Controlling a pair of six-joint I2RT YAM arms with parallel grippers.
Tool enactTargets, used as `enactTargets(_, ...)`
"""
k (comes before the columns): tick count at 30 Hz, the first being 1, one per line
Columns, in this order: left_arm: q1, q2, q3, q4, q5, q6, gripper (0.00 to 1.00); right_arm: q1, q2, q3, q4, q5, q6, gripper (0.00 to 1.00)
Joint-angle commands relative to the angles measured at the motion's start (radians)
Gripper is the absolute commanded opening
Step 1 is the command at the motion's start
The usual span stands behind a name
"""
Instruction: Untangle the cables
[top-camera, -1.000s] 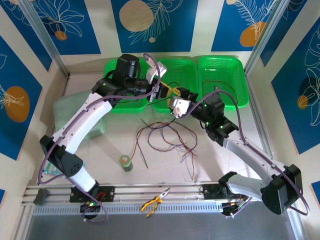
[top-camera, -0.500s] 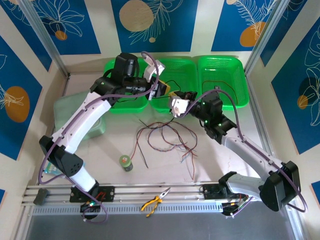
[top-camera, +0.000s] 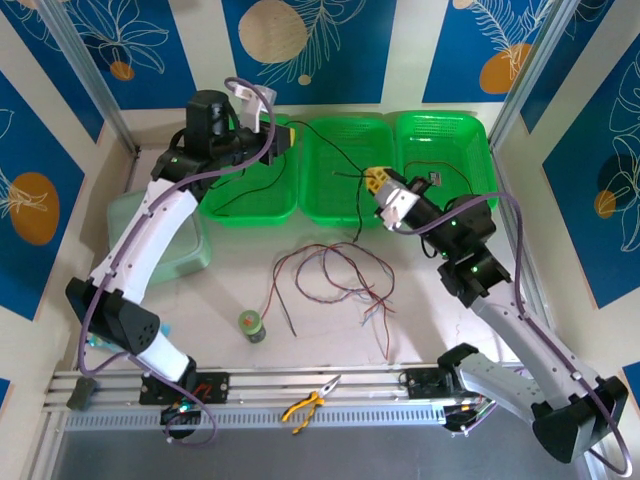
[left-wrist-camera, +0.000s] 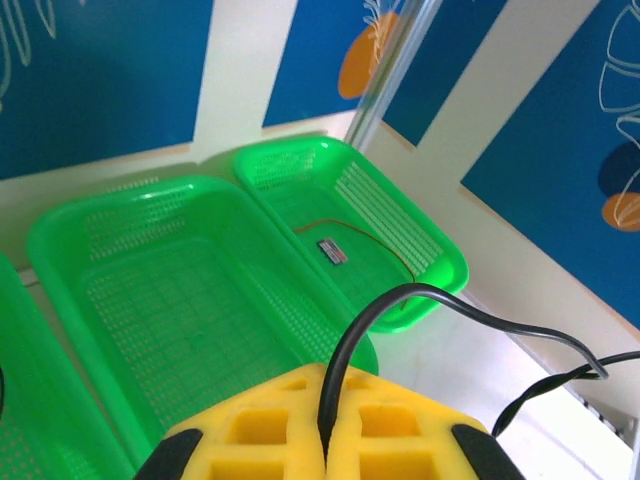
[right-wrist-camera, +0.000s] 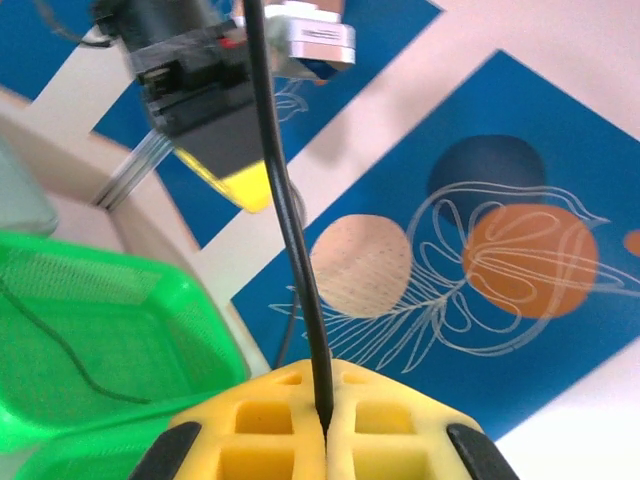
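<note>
Both my tools are clamped on the same black cable: the left gripper, at upper left, has its pads together on it. The right gripper, right of centre, pinches it the same way. The span between them hangs over the middle tray. The other cables lie in a loose bunch on the table at centre, and a black strand drops from my right gripper toward them. If I spread further, I judge the thin cable may slip from the pads, or the strand may cinch a knot and drag the bunch. Compared with a second ago, my grippers, then close together over the middle tray, are well apart. The left has swung up and left, the right has shifted right, and the bunch has barely moved.
</note>
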Motion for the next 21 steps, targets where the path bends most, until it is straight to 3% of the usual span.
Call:
enactTargets(1, 0.053, -0.056, 0.032, 0.058, -0.045, -0.026, 0.00, -0.075, -0.025, -0.019, 0.116, 0.059, 0.190, 0.00)
enactTargets(11, 0.230, -0.101, 0.035, 0.073, -0.024, -0.053, 0.00, -0.300, -0.059, 0.006, 0.153, 0.211, 0.464, 0.00)
enactTargets(21, 0.419, -0.144, 0.034, 0.110, 0.014, -0.099, 0.00, -0.474, -0.064, 0.037, 0.114, 0.217, 0.581, 0.00)
